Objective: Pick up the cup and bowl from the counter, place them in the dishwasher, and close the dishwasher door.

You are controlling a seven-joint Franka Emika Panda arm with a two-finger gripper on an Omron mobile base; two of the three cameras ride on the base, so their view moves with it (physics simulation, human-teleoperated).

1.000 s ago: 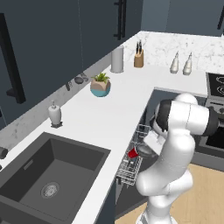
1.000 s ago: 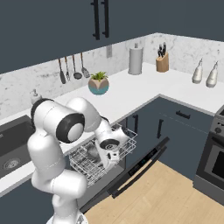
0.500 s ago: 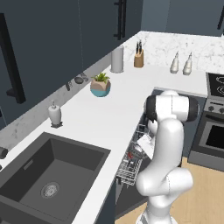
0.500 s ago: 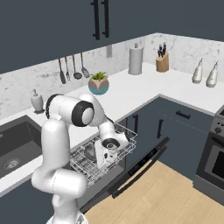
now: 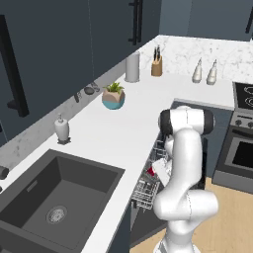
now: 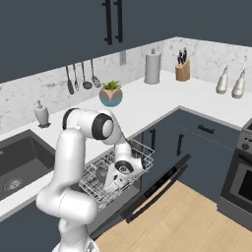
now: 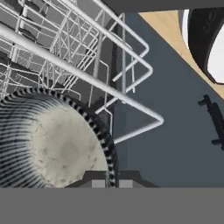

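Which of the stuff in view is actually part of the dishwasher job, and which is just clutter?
Part of the job:
- bowl, rim pinched by the gripper, at the rack
- cup, in the rack
- dishwasher door, open

Just lying about:
- plant pot
- soap dispenser
- paper towel roll
- knife block
- sink

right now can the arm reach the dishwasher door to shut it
Probably not yet: the end effector is shut on the bowl, low in the rack pulled out over the dishwasher door.
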